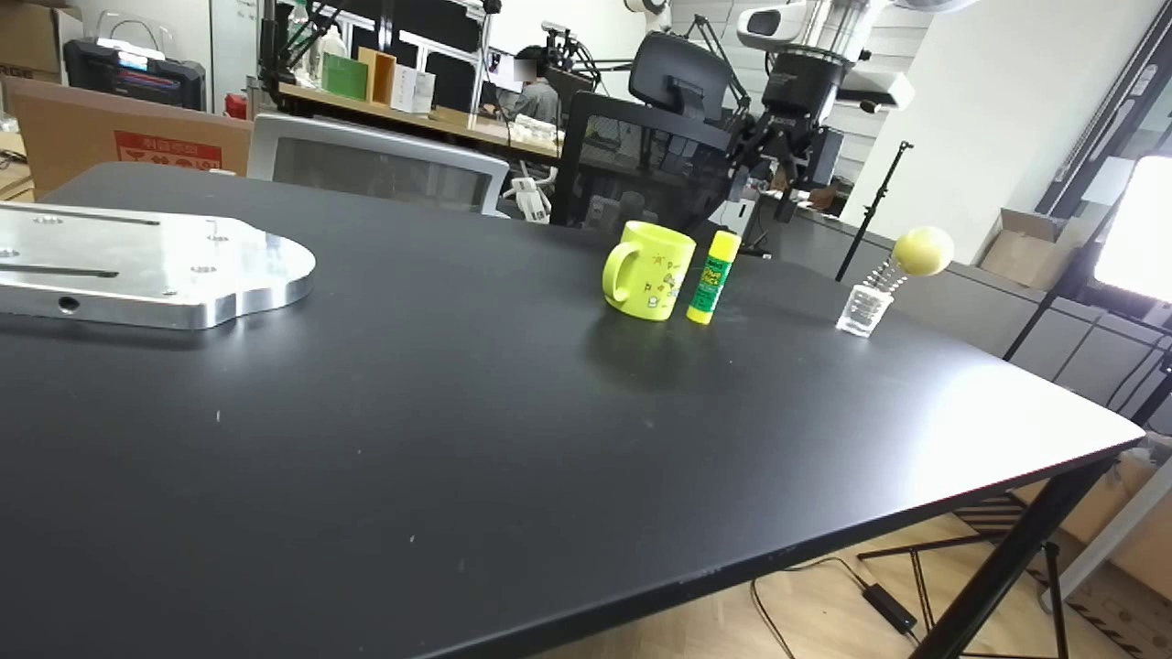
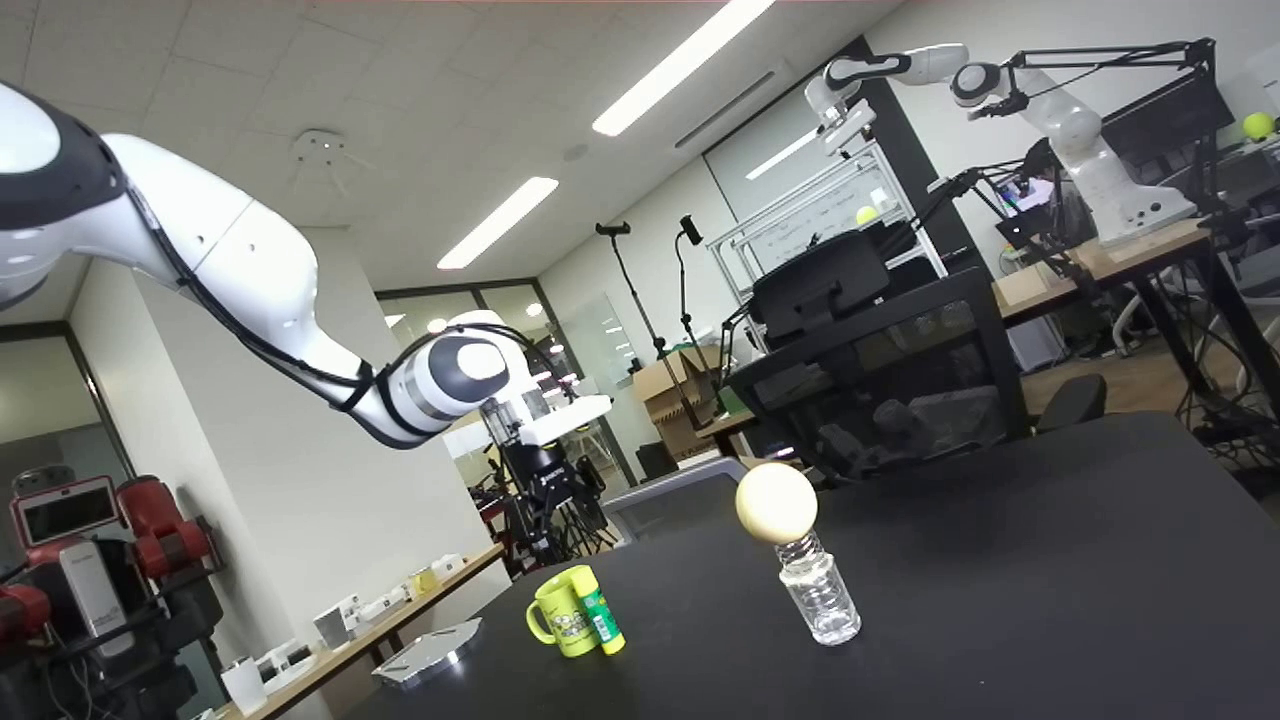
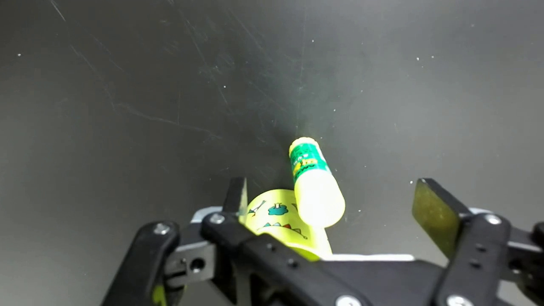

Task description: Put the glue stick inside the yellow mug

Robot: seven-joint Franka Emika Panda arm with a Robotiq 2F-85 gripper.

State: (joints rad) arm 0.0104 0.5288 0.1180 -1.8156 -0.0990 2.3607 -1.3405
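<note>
At the black table (image 1: pixel 439 412): glue stick (image 1: pixel 713 277) not yet grasped

Beside the yellow mug (image 1: pixel 648 272), with a narrow gap between, the glue stick is seen upright on the black table. Mug also upright, its handle turned away from the stick. In the wrist view the pads (image 3: pixel 434 216) of the gripper (image 3: pixel 333 197) are spread wide, nothing held; in both exterior views it is seen apart from stick and mug.

Step in hand, as judged: approach to the grasp. For the next move, the gripper likely has to be centred and lowered until the stick is bracketed, then tightened. Care called for on the mug's side, where the mug could be knocked by a finger. Afterwards: stick to be lifted above the rim, carried across, let down inside.
</note>
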